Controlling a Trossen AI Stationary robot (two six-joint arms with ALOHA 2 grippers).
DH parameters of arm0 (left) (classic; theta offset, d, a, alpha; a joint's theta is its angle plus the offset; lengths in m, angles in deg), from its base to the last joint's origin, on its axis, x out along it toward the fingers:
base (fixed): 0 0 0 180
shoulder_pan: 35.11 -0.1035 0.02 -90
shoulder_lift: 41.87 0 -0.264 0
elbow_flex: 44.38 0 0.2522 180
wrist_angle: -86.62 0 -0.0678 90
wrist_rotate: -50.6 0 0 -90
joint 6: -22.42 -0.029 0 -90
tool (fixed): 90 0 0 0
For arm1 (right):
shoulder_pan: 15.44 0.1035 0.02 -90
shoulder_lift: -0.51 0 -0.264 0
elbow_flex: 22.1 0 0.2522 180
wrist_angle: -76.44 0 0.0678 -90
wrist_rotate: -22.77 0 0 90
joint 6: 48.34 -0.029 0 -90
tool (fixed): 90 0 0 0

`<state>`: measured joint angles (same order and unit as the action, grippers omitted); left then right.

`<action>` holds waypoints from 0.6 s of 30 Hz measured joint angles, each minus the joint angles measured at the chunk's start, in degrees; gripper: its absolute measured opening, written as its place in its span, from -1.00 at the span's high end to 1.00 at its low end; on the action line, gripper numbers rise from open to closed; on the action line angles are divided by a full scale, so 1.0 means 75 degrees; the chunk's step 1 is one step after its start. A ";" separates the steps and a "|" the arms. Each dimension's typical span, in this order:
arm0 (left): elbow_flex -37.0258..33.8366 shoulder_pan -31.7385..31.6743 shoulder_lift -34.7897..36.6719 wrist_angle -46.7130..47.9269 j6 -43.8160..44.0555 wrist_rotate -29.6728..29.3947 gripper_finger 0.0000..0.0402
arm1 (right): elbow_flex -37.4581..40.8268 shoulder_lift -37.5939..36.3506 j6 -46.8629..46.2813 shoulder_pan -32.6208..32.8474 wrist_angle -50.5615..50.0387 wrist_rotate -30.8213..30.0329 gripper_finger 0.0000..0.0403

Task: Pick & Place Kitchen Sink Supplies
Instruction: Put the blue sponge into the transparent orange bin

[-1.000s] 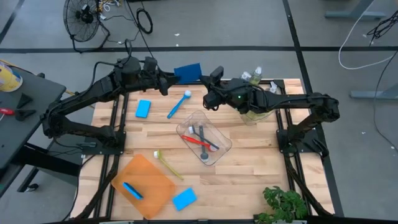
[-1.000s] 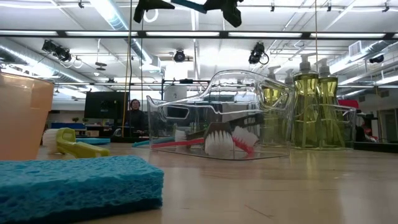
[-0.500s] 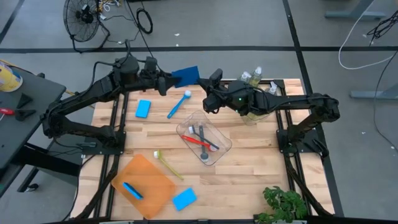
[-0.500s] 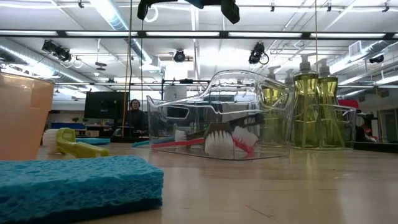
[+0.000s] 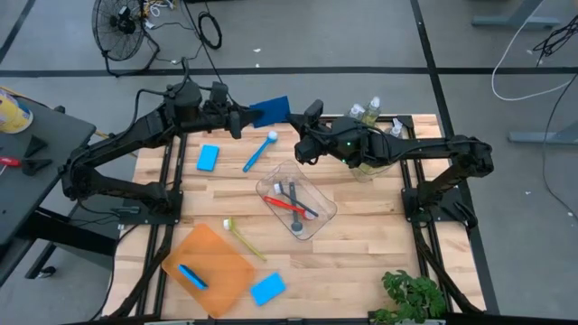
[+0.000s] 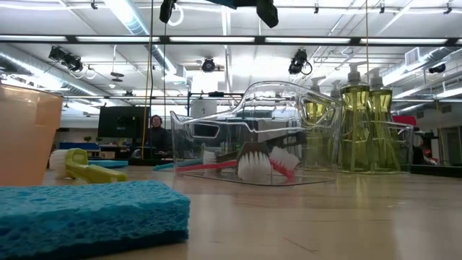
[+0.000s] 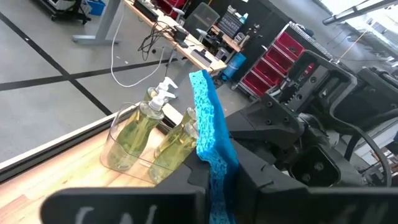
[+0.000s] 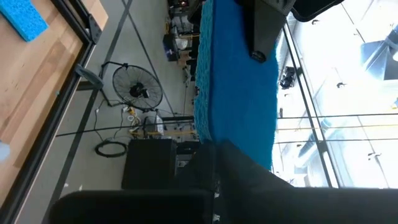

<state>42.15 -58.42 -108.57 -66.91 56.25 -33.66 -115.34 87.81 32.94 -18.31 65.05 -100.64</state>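
In the low view both pincers are cut off by the top edge, so their fingers cannot be read there. The near blue sponge (image 6: pixel 90 214) runs off the frame at 9 o'clock. The orange tray (image 6: pixel 25 135) is likewise cropped (only one wall shows).

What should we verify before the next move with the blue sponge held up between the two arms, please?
1. Left end effector shut on the blue sponge: ok.
2. Right end effector close against the sponge: ok.
3. Right end effector has hold of the sponge: cannot tell.
4. Sponge raised off the table: ok.
5. Clear tub open on top, with room beside the brushes: ok.
6. Soap bottles upright below the right arm, clearance from it: cannot tell.
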 joint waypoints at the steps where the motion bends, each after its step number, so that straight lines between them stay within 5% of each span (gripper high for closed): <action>1: 0.0000 0.0000 0.0000 0.0000 -0.0001 0.0000 0.83 | 0.0000 0.0000 -0.0001 0.0000 0.0007 -0.0003 0.93; 8: 0.0003 0.0001 0.0003 -0.0011 -0.0432 -0.0007 0.85 | 0.0000 0.0003 -0.0382 -0.0006 0.0172 0.0099 0.80; 18: 0.0003 -0.0042 -0.0006 0.0025 -0.0897 -0.0216 0.91 | 0.0000 0.0003 -0.1026 0.0007 0.0227 0.0463 0.23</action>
<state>42.18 -58.74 -108.61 -66.72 49.52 -35.28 -115.34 87.84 25.25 -18.26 66.75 -97.16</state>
